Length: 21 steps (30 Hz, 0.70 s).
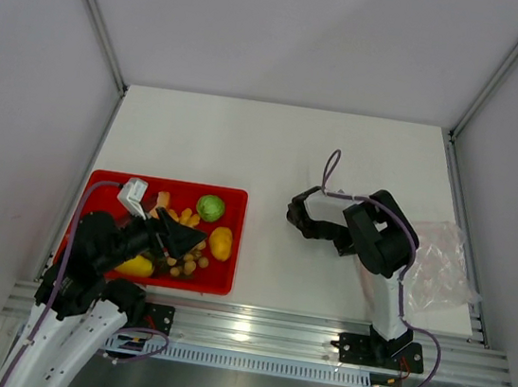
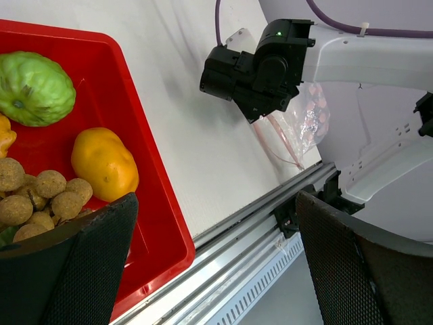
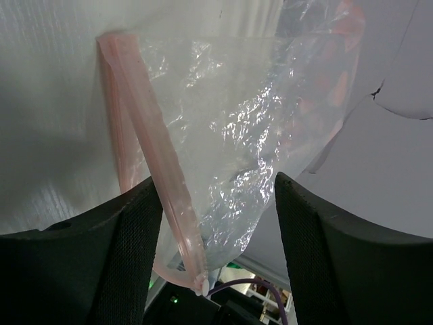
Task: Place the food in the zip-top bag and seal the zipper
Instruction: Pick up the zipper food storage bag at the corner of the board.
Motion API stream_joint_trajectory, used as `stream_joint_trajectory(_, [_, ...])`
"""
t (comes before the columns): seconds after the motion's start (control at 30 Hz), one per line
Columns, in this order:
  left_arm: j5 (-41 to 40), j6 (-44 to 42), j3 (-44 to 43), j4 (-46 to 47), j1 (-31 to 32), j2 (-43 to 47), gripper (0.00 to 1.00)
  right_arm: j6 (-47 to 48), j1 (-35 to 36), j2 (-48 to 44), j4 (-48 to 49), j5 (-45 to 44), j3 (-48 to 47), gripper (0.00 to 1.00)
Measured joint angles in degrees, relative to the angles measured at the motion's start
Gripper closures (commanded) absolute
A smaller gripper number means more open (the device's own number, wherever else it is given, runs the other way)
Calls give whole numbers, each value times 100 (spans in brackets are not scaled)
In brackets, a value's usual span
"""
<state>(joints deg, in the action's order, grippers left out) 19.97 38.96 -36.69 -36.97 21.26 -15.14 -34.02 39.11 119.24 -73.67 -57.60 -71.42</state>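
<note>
Clear crinkly plastic zip-top bag (image 1: 441,265) recorded at the right edge of the counter (image 1: 274,148), nearest the right hand (image 3: 215,196); hand partly open and closing, nothing gripped; pink-red zipper strip (image 3: 145,135) seen running lengthwise between its fingers.

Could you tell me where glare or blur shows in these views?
Top external: bright glare on the metal rail. Right wrist: white sparkle across the crinkled zip-top bag. Left wrist: evenly lit, the yellow fruit crisp.
</note>
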Motion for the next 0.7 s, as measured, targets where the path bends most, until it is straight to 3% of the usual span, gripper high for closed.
stream_joint_trajectory(0.17, [2, 0, 13, 2, 0, 0, 1, -7, -28, 61, 2, -138, 4, 44])
stream_joint_trajectory(0.37, [24, 0, 31, -4, 0, 2, 1, -17, -111, 98, 11, -249, 4, 72])
stream_joint_trajectory(0.4, [24, -2, 31, -4, 0, 2, 1, -9, -118, 101, 17, -256, 4, 81])
stream_joint_trajectory(0.47, [22, -9, 28, -13, 0, 0, 1, 26, -144, 101, 26, -262, -17, 89])
stream_joint_trajectory(0.5, [20, -22, 26, -33, 0, 0, 1, 39, -153, 101, 35, -264, -42, 100])
stream_joint_trajectory(0.7, [-63, -138, -103, -227, 0, -48, 1, 87, -140, 46, 59, -243, -304, 100])
